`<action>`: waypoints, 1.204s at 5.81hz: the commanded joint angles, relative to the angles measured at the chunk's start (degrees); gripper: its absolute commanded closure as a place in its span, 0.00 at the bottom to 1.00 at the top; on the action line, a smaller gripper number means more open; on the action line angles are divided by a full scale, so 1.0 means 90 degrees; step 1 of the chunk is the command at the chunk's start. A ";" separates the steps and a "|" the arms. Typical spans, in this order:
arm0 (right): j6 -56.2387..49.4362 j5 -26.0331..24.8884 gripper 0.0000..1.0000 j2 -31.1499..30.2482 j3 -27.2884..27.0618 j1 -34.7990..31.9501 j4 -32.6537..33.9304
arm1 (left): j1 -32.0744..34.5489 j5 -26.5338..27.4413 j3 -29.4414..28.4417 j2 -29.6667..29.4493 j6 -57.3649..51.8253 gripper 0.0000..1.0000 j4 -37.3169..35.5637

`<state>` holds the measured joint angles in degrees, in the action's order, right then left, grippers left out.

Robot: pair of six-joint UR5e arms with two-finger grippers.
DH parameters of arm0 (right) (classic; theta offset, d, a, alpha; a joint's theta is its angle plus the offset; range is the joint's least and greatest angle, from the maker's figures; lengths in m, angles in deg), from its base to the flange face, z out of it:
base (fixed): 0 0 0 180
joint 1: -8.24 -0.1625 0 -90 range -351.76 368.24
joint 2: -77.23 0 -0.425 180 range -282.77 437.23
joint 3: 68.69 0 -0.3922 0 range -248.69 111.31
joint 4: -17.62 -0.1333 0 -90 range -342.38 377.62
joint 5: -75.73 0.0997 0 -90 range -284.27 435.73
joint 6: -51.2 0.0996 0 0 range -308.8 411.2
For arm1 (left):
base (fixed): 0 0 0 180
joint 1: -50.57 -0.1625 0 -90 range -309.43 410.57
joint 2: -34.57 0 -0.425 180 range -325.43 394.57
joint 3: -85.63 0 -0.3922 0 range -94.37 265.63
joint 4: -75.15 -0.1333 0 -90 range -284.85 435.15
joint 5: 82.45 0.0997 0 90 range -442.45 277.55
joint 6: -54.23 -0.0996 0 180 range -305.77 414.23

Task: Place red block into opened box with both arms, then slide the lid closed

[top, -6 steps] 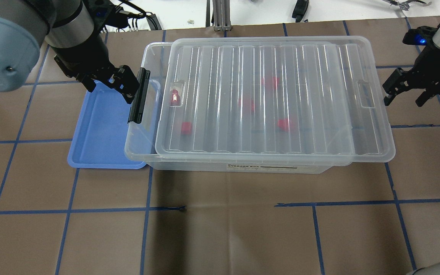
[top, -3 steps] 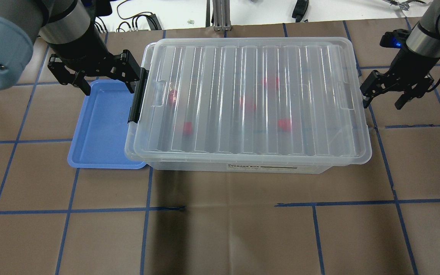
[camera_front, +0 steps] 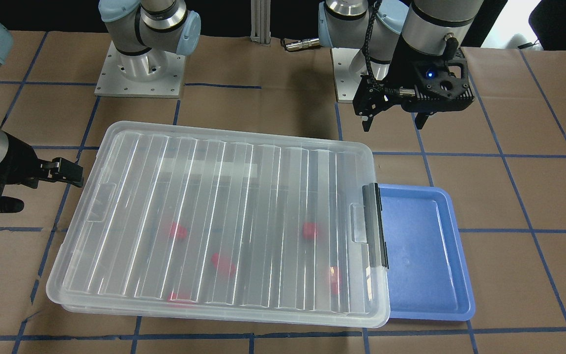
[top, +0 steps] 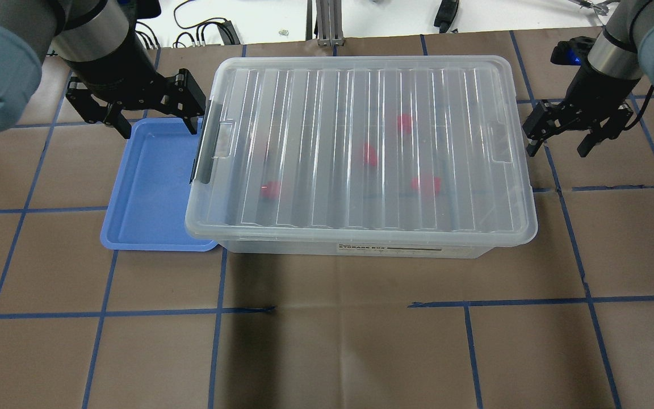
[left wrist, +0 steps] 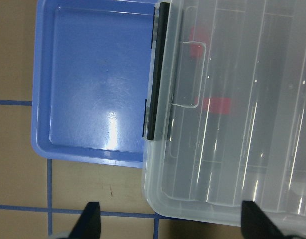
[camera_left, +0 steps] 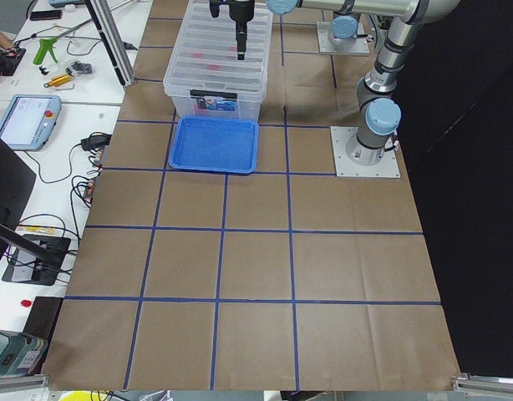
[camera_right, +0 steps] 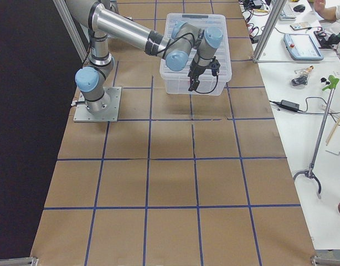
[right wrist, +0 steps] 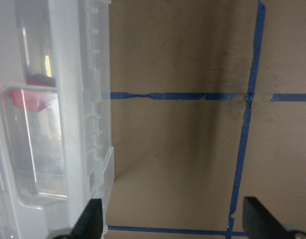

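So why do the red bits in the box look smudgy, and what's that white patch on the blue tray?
Overhead view: the ribbed, cloudy lid softens the red blocks beneath it. Front-facing view: light streaks along its ribs hide them further. Left wrist view: the white patch is glare on the glossy blue tray.
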<state>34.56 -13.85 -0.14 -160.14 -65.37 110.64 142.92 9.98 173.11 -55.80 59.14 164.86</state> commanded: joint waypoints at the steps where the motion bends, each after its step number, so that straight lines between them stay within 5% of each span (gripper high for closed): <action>1: 0.0099 -0.0290 0.00 -0.0434 0.0480 -0.0034 -0.0274 | -0.0008 -0.0006 -0.0062 0.0031 -0.0018 0.01 0.0042; 3: 0.1236 -0.0214 0.00 -0.0612 0.1154 -0.0373 -0.1326 | -0.0008 -0.0055 -0.0062 0.0080 -0.0037 0.01 0.0062; 5: 0.2719 -0.0262 0.00 -0.0612 0.1410 -0.1562 -0.1351 | -0.0018 -0.0084 -0.0043 0.0080 -0.0067 0.01 0.0062; 7: 0.3184 -0.0233 0.00 -0.0836 0.1294 -0.1763 -0.1419 | -0.0027 -0.0336 -0.0062 0.0070 -0.0096 0.01 0.0062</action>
<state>61.01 -16.11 -6.69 -148.07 -80.35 98.15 142.73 8.37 172.67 -55.10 58.46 165.41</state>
